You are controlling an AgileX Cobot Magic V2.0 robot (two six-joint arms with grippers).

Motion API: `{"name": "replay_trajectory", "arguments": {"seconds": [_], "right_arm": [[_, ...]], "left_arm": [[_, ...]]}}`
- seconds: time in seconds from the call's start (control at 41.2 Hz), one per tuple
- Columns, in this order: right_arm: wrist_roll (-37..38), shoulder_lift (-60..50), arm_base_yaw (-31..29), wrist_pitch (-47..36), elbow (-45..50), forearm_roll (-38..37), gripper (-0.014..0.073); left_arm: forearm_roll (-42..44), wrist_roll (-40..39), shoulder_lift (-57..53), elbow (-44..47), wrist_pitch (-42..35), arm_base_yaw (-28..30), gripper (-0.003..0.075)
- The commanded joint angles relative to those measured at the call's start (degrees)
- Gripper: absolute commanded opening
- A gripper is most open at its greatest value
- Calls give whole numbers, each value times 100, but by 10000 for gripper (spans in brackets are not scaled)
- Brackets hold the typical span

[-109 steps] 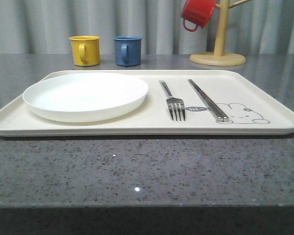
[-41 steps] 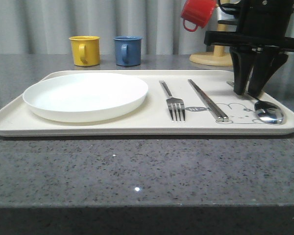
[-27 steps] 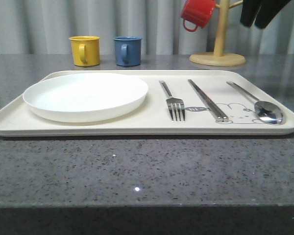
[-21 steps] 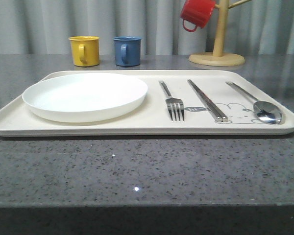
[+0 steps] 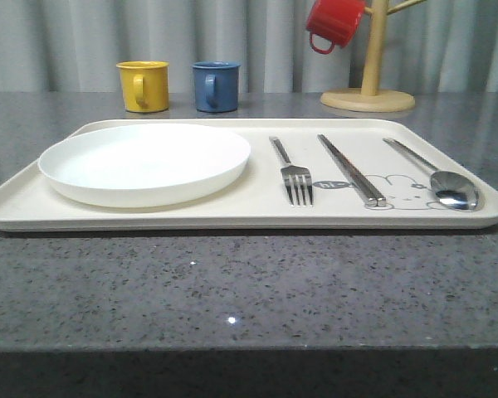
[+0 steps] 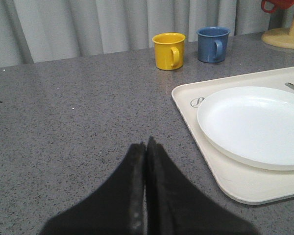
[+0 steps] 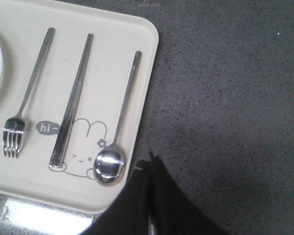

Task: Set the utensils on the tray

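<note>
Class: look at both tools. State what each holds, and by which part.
Nothing is held. The left tool and right tool are both shut and empty; the spoon lies free on the tray.

large cream rectangular tray (image 5: 191, 214): smooth, matt-looking plastic, with a grey printed rabbit drawing.
round shallow white plate (image 5: 145, 162): smooth, faint sheen, plastic or ceramic, cannot tell.
silver metal four-tined fork (image 5: 294, 172): polished metal, bright glints on the tines.
pair of long thin metal chopsticks (image 5: 350, 168): brushed grey metal, darker along the sides.
long-handled metal spoon (image 5: 448, 185): mirror-glossy metal bowl with reflections.
grey speckled stone-look tabletop (image 5: 232, 290): smooth, polished, reflecting light.
yellow mug (image 5: 144, 84), blue mug (image 5: 215, 84), red mug (image 5: 334, 22): smooth, slightly glossy.
pale wooden mug stand (image 5: 369, 91): smooth, matt wood.
grey curtain (image 5: 232, 37): soft pleated cloth.
black gripper fingers (image 6: 132, 196): matt, finely rough inner edges.
</note>
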Motion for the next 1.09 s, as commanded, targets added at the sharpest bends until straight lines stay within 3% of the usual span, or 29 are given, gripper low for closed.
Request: {"name": "replay_trajectory", "arguments": {"seconds": [0.0, 0.243, 0.437, 0.607, 1.069], "right_arm": [[-81, -783, -6, -1286, 800, -138, -67], [-81, -2762, -6, -3197, 3312, -408, -67], [-81, -4117, -6, -3830, 4372, -425, -67], [-81, -4688, -6, -3886, 4527, -425, -67], [-81, -4704, -6, -3837, 4527, -425, -67]], "left_arm": [[-75, -65, 46, -156, -480, 19, -18], [-75, -65, 46, -156, -480, 19, -18], [-75, -65, 46, -156, -480, 19, -18], [-75, -65, 46, -156, -480, 19, -18], [-75, -65, 46, -156, -480, 19, -18]]}}
